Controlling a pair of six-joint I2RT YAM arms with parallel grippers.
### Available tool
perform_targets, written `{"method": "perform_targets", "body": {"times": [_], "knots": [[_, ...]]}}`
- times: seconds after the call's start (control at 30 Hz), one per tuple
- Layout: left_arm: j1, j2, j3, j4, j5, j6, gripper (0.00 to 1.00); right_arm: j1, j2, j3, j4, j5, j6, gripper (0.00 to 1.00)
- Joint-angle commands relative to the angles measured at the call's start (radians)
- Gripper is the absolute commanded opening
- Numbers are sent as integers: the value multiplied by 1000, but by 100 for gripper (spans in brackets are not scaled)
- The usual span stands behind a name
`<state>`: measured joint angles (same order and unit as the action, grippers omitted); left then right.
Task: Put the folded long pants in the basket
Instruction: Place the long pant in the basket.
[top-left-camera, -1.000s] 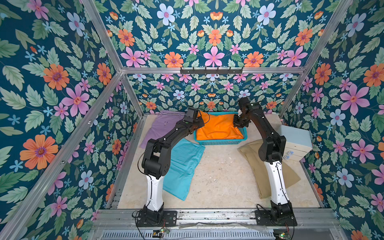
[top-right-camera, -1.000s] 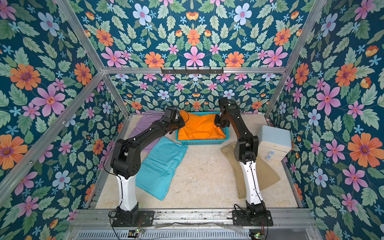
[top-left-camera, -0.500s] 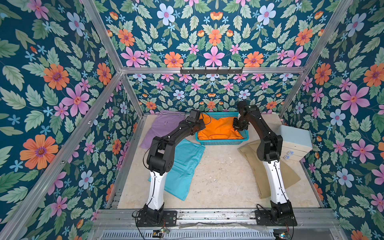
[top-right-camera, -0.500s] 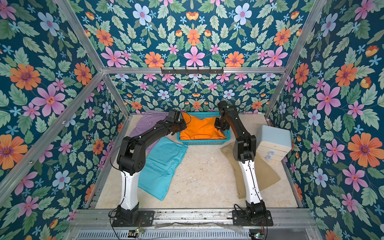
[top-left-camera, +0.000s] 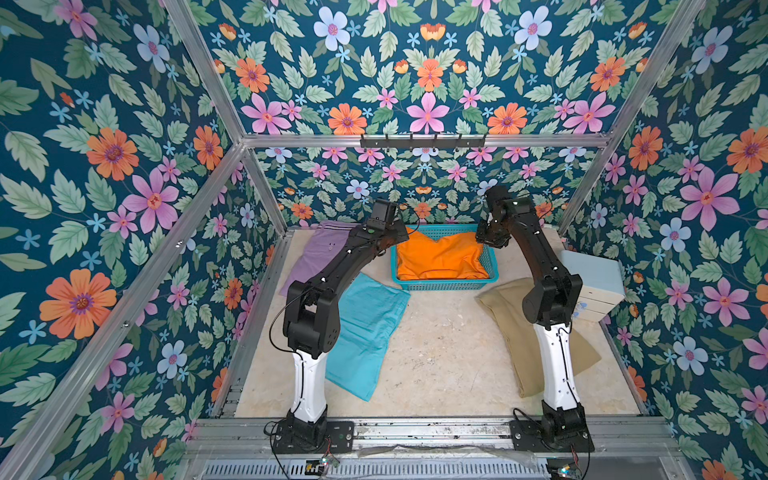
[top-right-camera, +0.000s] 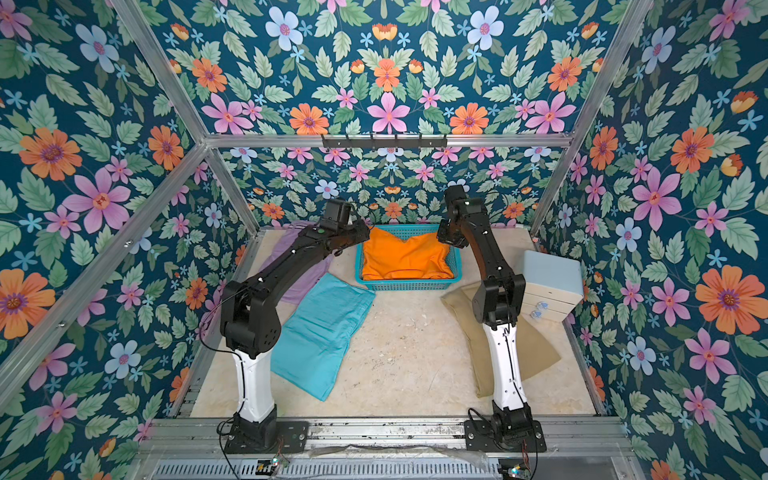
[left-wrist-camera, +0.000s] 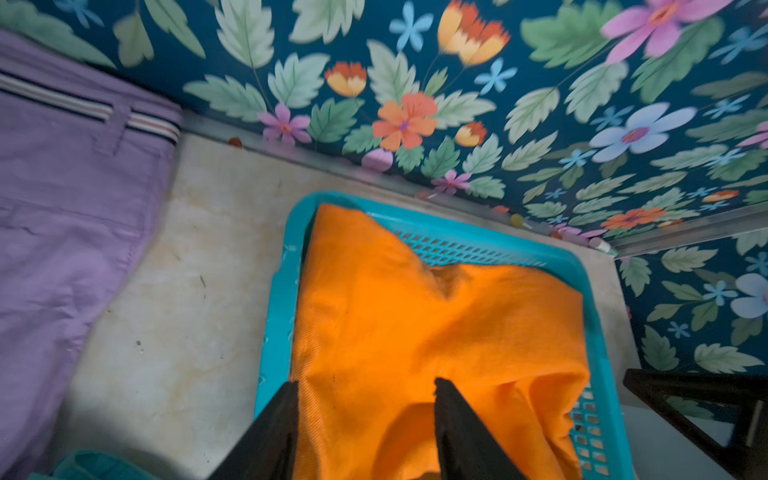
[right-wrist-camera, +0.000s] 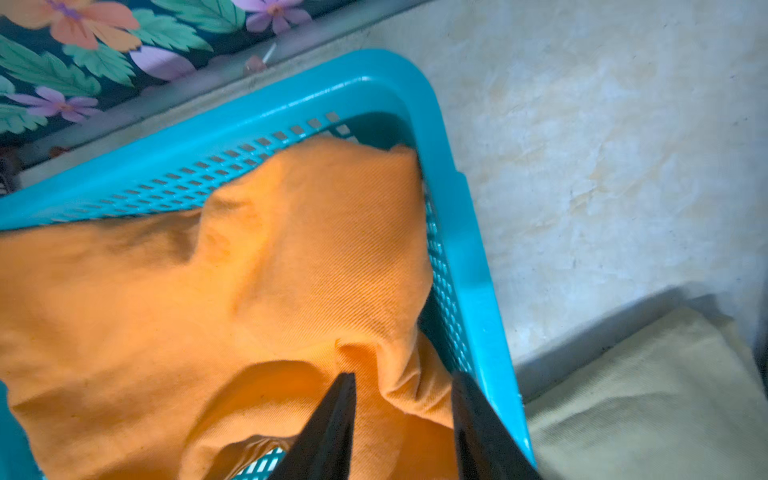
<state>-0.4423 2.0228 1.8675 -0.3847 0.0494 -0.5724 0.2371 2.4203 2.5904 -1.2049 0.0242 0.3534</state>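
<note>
The orange folded long pants lie rumpled inside the teal basket at the back of the table. My left gripper hovers open over their left edge, fingers apart and holding nothing. At the basket's right side my right gripper is open too, with a loose orange fold standing between its fingers. On the table lie the turquoise pants, the lilac pants with a striped waistband, and the khaki pants, partly hidden behind the right arm.
A pale-blue drawer box stands at the right wall beside the khaki pants. The basket's far rim sits close to the flowered back wall. A hook rail hangs high on that wall.
Both grippers have gone from shut to open and let go of the orange pants, which have settled into the basket. Both wrists have risen a little.
</note>
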Motion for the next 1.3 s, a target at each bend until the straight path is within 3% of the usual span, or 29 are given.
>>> {"method": "perform_targets", "body": {"times": [0.0,0.13,0.2,0.23,0.4,0.57,0.7,0.8,0.87,1.03,1.27], "knots": [[0,-13,3,-42,17,44,57,-9,11,-5,7,-29,15,43],[-1,9,-17,25,204,62,47,-4,9,-35,35,-137,4,41],[-4,34,-28,76,291,66,34,3,-13,-88,90,-189,4,33],[-7,50,-29,92,311,67,29,6,-20,-111,110,-198,4,31],[-12,133,-12,89,281,69,23,7,25,-125,173,-127,40,21],[-12,166,-35,85,245,75,25,-2,140,-7,172,-2,65,20],[-12,175,-38,44,220,95,29,-18,224,96,128,2,84,18],[-12,118,-77,72,219,103,39,-12,181,78,138,-59,73,20],[-12,66,-104,102,219,102,45,-2,90,25,156,-95,65,31],[-13,-86,-171,111,203,100,53,31,-248,-215,132,-81,42,52],[-11,-388,-489,186,218,46,64,58,-802,-1056,289,25,105,61]]}}
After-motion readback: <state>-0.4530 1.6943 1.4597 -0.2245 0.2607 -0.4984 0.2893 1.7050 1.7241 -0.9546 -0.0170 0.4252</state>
